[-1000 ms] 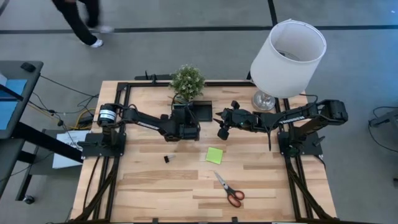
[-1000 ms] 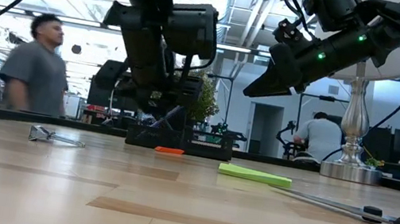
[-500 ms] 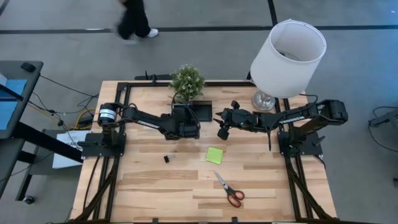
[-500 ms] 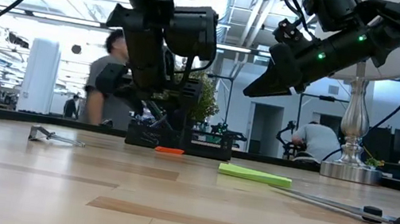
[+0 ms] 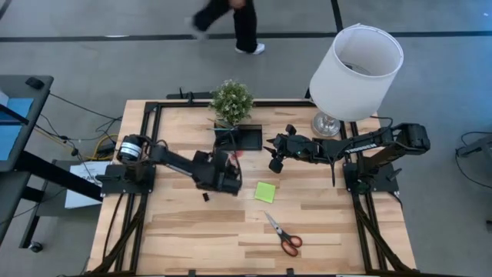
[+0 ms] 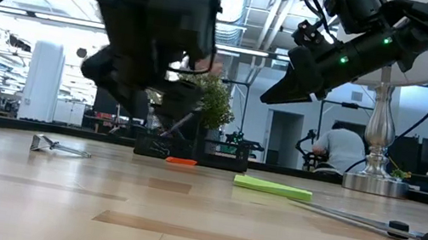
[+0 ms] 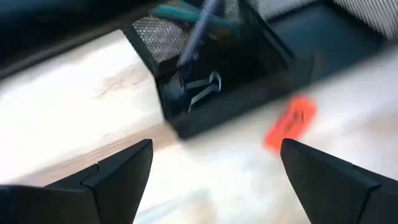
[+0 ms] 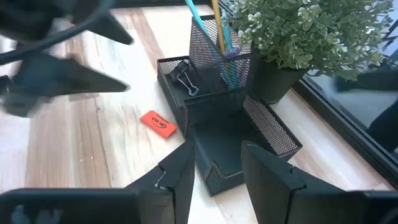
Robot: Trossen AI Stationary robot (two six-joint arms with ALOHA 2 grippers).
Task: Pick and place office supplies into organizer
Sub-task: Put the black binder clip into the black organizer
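**Red piece lies just beyond the left gripper, beside the organizer**

With its fingers spread wide apart and empty, the left gripper [image 7: 211, 168] hangs low over the surface [image 5: 192, 231] near the middle, pointing toward the organizer [image 5: 240, 138] on the far side. Ahead of it and to the right, just beyond the right-hand fingertip in the left wrist view, lies the small red piece [image 7: 290, 122], flat on the wood and just beside the organizer's near wall, its long axis slanted to the gripper's line. The coming move probably turns on this: the piece sits close enough to the mesh that the fingers would need to straddle its short side. A black binder clip [image 7: 200, 87] already rests in the organizer's low compartment, with pens [image 8: 219, 37] upright in the tall cup. Nearer still lie the lime-green sticky-note square [image 5: 265, 191], the tiny black piece [image 5: 205, 196] and the red-handled scissors [image 5: 282, 234]. The right gripper [image 5: 275, 163], slightly parted and empty, hovers right of the organizer, farther from the red piece.
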